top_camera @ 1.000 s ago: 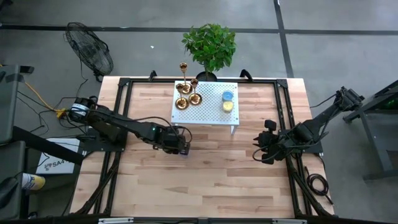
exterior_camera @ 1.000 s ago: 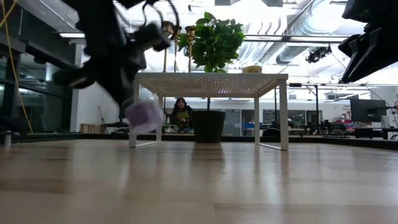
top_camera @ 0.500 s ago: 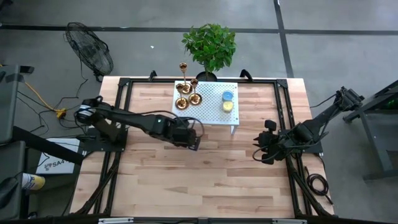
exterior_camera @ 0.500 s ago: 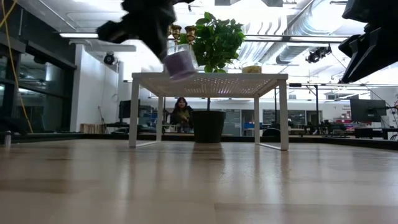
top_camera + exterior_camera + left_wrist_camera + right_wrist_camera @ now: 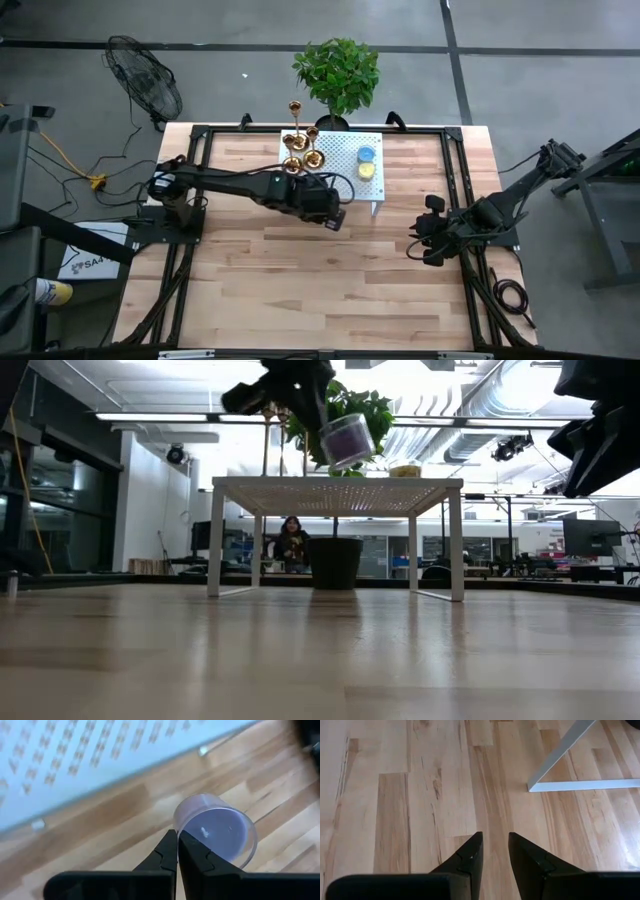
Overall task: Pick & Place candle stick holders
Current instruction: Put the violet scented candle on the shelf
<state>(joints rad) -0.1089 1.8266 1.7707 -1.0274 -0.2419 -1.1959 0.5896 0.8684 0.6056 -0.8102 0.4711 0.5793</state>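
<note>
A pale wooden table (image 5: pixel 300 270) fills the overhead view, ringed by a black frame on a grey concrete floor, with a standing fan (image 5: pixel 145 78) off its far left corner and a leafy potted plant (image 5: pixel 337 72) behind its far edge. At the back of the table stands a small white perforated stand (image 5: pixel 340 160); the gold candle stick holders (image 5: pixel 298 145) cluster upright on its left part, and a blue disc (image 5: pixel 366 154) and a yellow disc (image 5: pixel 366 171) lie on its right part. The left arm stretches across from the left, its left gripper (image 5: pixel 336 214) at the stand's near edge with a purple object in it, close to the holders but apart from them. The right gripper (image 5: pixel 418 240) waits over the table's right side, well away from the stand. In the low view the stand rises on thin white legs against a bright workshop, a seated person (image 5: pixel 291 543) far behind it, and a clear purple cup (image 5: pixel 347 441) hangs tilted above the stand top beside the holders' thin stems. In the left wrist view the dark fingers (image 5: pixel 167 854) are pressed nearly together — pinching the cup's rim. In the right wrist view the fingers (image 5: pixel 470 852) stand slightly apart over bare wood — holding nothing
</note>
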